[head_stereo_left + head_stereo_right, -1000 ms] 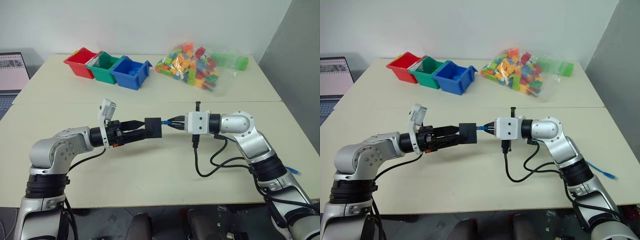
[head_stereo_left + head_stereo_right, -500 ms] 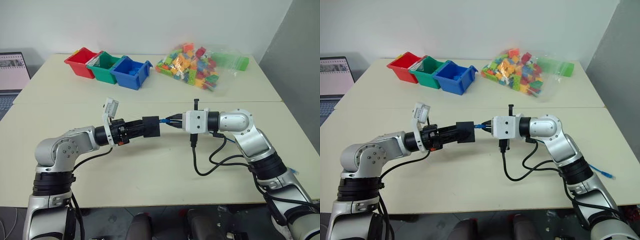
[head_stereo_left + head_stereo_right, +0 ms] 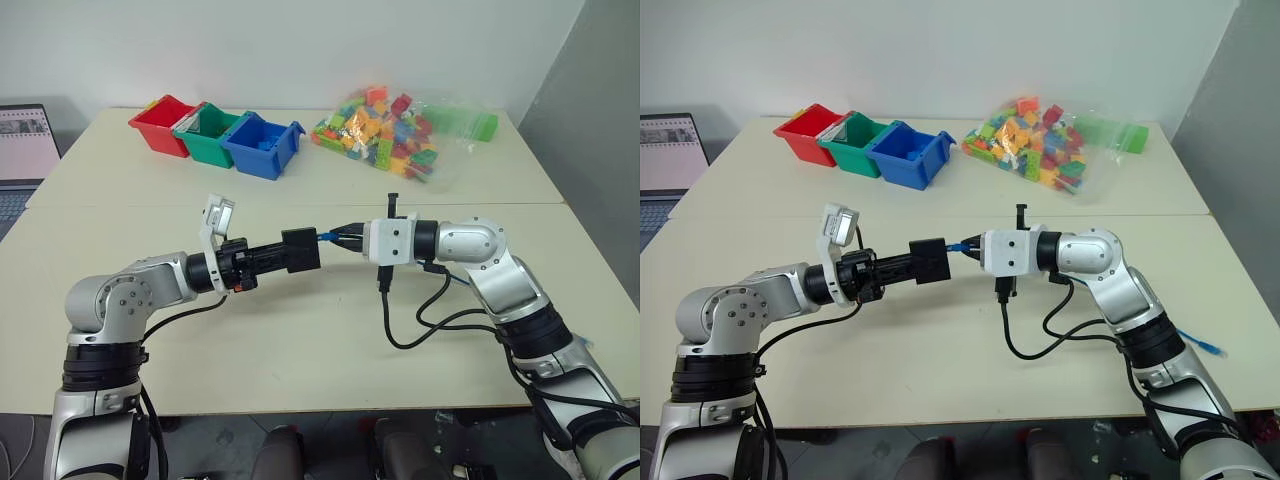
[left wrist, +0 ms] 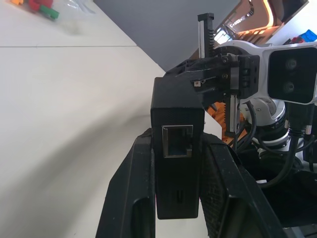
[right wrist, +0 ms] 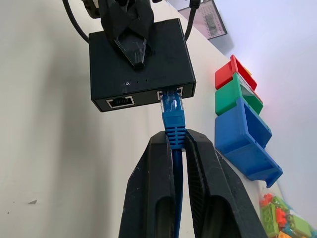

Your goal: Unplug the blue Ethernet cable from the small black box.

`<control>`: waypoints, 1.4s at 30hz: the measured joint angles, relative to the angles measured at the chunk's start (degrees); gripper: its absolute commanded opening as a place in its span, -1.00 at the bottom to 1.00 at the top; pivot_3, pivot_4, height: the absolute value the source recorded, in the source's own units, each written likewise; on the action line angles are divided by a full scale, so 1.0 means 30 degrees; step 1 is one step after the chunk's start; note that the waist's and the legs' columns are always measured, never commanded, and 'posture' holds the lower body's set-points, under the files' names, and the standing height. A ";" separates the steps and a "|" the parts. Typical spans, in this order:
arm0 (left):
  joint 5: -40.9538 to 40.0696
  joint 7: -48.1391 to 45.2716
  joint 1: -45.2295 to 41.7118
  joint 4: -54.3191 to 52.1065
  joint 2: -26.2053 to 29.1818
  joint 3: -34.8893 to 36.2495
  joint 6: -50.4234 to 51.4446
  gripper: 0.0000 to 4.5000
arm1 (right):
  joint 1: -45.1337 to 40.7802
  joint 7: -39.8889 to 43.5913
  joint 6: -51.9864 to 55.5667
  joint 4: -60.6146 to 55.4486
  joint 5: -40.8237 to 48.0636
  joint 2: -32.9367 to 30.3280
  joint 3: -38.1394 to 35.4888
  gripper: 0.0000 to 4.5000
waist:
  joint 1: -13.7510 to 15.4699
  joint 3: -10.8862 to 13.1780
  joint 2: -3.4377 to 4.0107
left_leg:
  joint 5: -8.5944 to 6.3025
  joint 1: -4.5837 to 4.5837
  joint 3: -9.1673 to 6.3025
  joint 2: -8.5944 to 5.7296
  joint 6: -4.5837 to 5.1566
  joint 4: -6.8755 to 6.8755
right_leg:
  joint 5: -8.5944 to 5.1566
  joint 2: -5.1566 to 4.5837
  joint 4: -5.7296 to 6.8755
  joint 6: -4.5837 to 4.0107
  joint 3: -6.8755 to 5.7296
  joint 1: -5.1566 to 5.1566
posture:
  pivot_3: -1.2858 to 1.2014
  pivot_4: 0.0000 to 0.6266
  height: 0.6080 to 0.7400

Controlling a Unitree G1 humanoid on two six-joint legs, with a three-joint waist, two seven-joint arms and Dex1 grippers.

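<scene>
Above the table (image 3: 300, 330), w/ coloured bins (image 3: 215, 135) at 11 o'clock, left gripper (image 3: 283, 254) is clamped on the small black box (image 3: 300, 249) while right gripper (image 3: 340, 238), at the box's 3 o'clock, pinches the blue Ethernet cable (image 5: 172, 121), plug in the box's port.

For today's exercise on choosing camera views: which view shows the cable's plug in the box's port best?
The right wrist view: the blue Ethernet cable sits plugged into the small black box, held by the right gripper. Both eye views show a short blue stretch between box and gripper. The left wrist view shows the box in the left gripper.
</scene>
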 measured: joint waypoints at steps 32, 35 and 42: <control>0.2666 -0.7781 -0.1890 0.1368 0.2348 -0.3392 -0.2956 -0.65 | 0.2170 -0.1773 2.0966 -0.4134 1.5927 0.1649 -0.6005 0.56 | -0.0122 -0.0001 -0.0004 | -0.0004 -0.0015 -0.0004 0.0005 0.0007 -0.0019 | -0.0056 0.0022 -0.0013 0.0064 -0.0001 -0.0019 | 0.03 -0.52 1.00; 0.2655 -0.7737 -0.1857 0.1308 0.2348 -0.3367 -0.2956 -0.65 | 0.2169 -0.2314 2.1210 -0.4134 1.6169 0.2059 -0.5972 0.56 | -0.0121 -0.0001 -0.0004 | -0.0004 -0.0015 -0.0003 0.0004 0.0008 -0.0019 | -0.0059 0.0022 -0.0014 0.0069 -0.0001 -0.0019 | 0.03 -0.52 1.00; 0.2656 -0.7405 -0.1836 0.1294 0.2347 -0.3341 -0.2972 -0.65 | 0.2112 -0.2810 2.1210 -0.4080 1.6366 0.2601 -0.5875 0.56 | -0.0120 -0.0001 -0.0003 | -0.0004 -0.0017 -0.0004 0.0005 0.0008 -0.0020 | -0.0060 0.0024 -0.0018 0.0070 -0.0001 -0.0020 | 0.03 -0.52 1.00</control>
